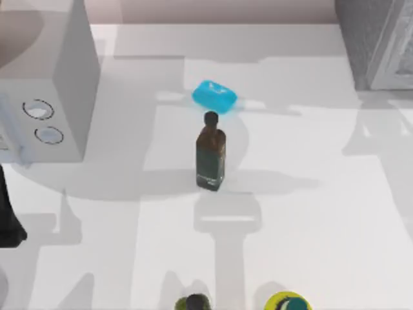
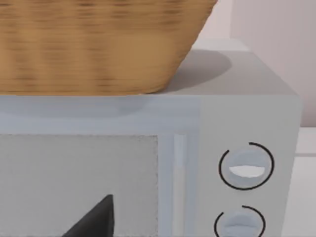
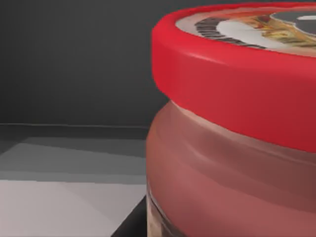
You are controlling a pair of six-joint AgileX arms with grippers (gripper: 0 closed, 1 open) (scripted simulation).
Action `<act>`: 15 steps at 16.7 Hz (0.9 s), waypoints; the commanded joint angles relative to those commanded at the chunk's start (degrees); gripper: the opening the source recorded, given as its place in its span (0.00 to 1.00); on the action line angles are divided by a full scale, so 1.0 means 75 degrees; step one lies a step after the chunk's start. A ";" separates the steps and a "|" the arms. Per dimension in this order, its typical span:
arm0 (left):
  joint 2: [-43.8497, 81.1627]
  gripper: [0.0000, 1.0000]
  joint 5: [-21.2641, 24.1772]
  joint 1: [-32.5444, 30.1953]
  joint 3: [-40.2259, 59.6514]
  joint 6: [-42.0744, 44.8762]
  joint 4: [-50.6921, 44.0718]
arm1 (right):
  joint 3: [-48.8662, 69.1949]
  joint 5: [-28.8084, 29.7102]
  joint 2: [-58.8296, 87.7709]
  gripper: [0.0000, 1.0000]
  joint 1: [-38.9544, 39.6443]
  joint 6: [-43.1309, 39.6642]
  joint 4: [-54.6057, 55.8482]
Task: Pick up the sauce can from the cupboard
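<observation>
The right wrist camera sits tight against the sauce can (image 3: 237,128) inside the dark cupboard (image 1: 377,39) at the table's far right corner, suggesting a grasp approach; finger state cannot be told.

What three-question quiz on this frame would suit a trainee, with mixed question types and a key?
1. True or false: the dark brown bottle stands upright on the table.
2. Which thing lies just behind the bottle in the top view? A) a blue soap bar B) a green sponge C) a red mug
3. Fill in: in the right wrist view, the sauce can sits very close to the camera and has a ____ lid.

Key
1. True.
2. A, the blue soap bar.
3. Red; behind the can are the cupboard's dark inner walls.
</observation>
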 joint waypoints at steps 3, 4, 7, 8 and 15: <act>0.0000 1.00 0.0000 0.0000 0.0000 0.0000 0.0000 | -0.2957 -0.0445 -0.1737 0.00 -0.0432 -0.0033 0.0813; 0.0000 1.00 0.0000 0.0000 0.0000 0.0000 0.0000 | -0.3906 -0.0581 -0.2276 0.00 -0.0578 -0.0028 0.1064; 0.0000 1.00 0.0000 0.0000 0.0000 0.0000 0.0000 | -0.6425 -0.0932 -0.3738 0.00 -0.0998 0.0026 0.1716; 0.0000 1.00 0.0000 0.0000 0.0000 0.0000 0.0000 | -0.7117 -0.1026 -0.4158 0.00 -0.1127 0.0056 0.1896; 0.0000 1.00 0.0000 0.0000 0.0000 0.0000 0.0000 | -0.9716 -0.1346 -0.5726 0.00 -0.1688 0.0261 0.2565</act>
